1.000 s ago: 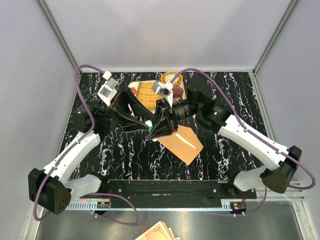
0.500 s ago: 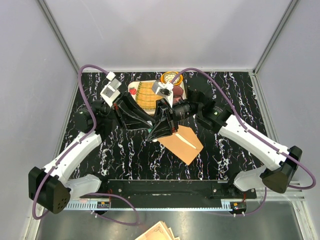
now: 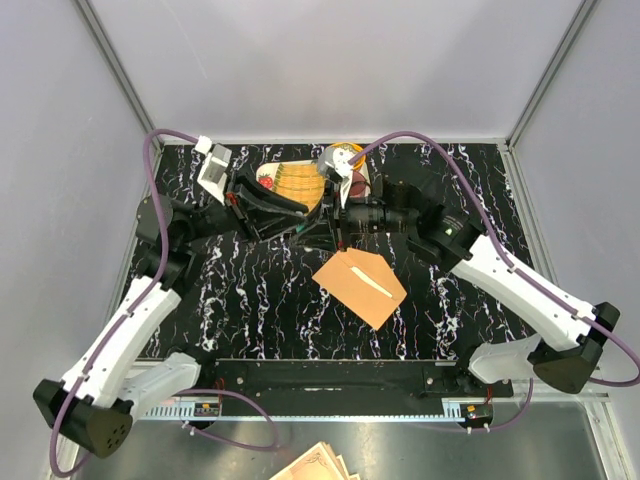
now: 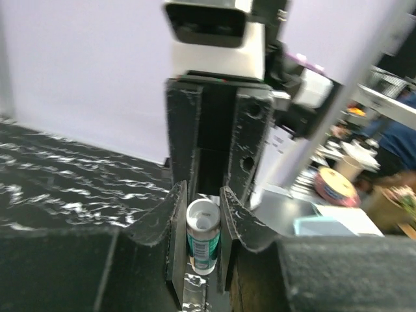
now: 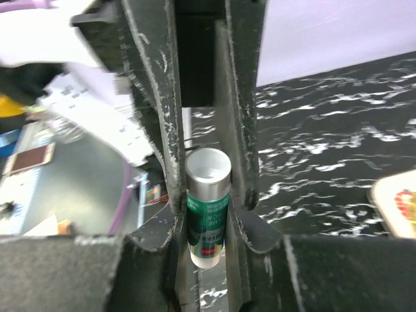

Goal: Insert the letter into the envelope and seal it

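Note:
The orange-tan envelope (image 3: 360, 288) lies flat on the black marbled table, a thin white strip on its face. The letter does not show in any view. Behind the envelope, my left gripper (image 3: 303, 216) and right gripper (image 3: 340, 228) meet tip to tip above the table. Both are shut on one green-and-white glue stick (image 4: 203, 240), which stands between the left fingers (image 4: 174, 214) in the left wrist view. In the right wrist view the glue stick (image 5: 208, 211) sits between my right fingers (image 5: 239, 195), with the left gripper's fingers beyond it.
A tray (image 3: 290, 182) with a yellow woven piece sits at the back of the table, a tape roll (image 3: 343, 155) beside it. Ornate-edged beige papers (image 3: 315, 465) lie below the front rail. Grey walls enclose the table on three sides.
The left gripper has shut on the glue stick that the right gripper held. Both grippers have moved toward the back, away from the envelope, which has stayed in place.

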Robot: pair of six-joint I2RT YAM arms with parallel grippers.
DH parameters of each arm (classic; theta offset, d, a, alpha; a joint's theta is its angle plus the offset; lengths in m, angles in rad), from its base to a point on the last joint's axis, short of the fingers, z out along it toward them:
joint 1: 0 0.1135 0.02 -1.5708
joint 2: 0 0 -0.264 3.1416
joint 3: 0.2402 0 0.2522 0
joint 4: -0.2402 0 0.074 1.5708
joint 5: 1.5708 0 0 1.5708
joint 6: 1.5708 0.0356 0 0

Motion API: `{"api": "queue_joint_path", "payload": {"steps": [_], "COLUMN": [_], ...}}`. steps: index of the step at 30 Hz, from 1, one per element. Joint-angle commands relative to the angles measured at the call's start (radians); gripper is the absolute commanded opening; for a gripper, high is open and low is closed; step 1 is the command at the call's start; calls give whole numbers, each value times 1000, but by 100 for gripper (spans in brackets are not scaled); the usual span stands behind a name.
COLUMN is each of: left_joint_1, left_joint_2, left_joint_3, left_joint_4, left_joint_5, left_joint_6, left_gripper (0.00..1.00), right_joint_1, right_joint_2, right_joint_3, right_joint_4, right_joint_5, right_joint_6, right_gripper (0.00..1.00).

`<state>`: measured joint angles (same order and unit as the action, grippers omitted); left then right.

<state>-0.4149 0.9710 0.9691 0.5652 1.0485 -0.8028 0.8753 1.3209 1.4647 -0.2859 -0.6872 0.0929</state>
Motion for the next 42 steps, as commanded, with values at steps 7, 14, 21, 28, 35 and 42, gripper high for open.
{"api": "queue_joint_path", "payload": {"steps": [7, 14, 21, 28, 35, 42], "left_joint_1": [-114, -205, 51, 61, -25, -96], "left_joint_2": [-38, 21, -169, -88, -45, -22], "left_joint_3": [218, 358, 115, 99, 28, 26], "left_joint_4": [-628, -758, -393, -58, 295, 292], "left_joint_5": [-779, -952, -393, 128, 145, 139], "left_joint_6": [278, 309, 435, 149, -16, 10], "left_gripper": [0, 37, 95, 76, 60, 56], "right_joint_1": [-6, -6, -59, -62, -58, -47], "right_joint_2": [37, 87, -23, -48, -25, 3], "right_joint_3": [118, 160, 71, 40, 37, 55], "right_joint_4": [-68, -93, -98, -37, 39, 56], "right_joint_5": [615, 597, 47, -250, -370, -408], "right_joint_6": [-163, -189, -153, -53, 37, 50], "right_gripper": [0, 0, 0, 0, 0, 0]}}
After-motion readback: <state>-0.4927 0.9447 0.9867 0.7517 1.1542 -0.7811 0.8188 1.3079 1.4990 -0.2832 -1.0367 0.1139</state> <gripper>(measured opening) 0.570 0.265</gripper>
